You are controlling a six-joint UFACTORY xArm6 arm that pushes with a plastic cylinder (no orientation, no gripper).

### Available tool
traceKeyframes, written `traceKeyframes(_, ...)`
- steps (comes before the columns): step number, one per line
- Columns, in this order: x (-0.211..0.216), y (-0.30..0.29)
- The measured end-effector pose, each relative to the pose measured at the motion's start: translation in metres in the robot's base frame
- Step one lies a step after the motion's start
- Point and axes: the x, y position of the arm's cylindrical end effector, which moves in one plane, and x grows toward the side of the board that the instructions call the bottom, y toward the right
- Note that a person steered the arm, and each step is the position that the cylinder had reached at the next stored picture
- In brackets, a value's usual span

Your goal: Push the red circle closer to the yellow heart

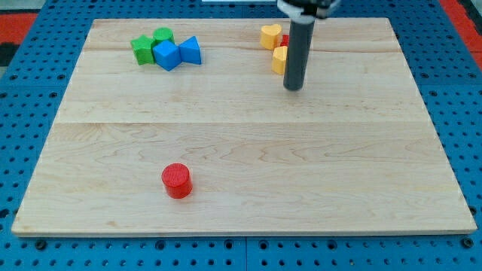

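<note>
No claw on this rig, so nothing's held; my tip (293,87) sits just in front of the yellow hexagon (271,35); red circle (177,181) far down-left; swing behind it, then shove up-right.

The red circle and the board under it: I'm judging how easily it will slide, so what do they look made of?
The red circle looks like matte moulded or printed plastic: even colour, no shine, faint lines across its top. The board looks like pale, smooth wood: grain streaks and plank seams show. My tip is far off, in front of the yellow hexagon at the view's top.
</note>
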Motion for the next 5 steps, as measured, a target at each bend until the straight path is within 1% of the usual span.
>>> traceKeyframes(1,0.077,-0.021)
traceKeyframes(3,0.210,-0.062)
traceKeyframes(4,0.223,-0.112)
traceKeyframes(5,0.197,-0.160)
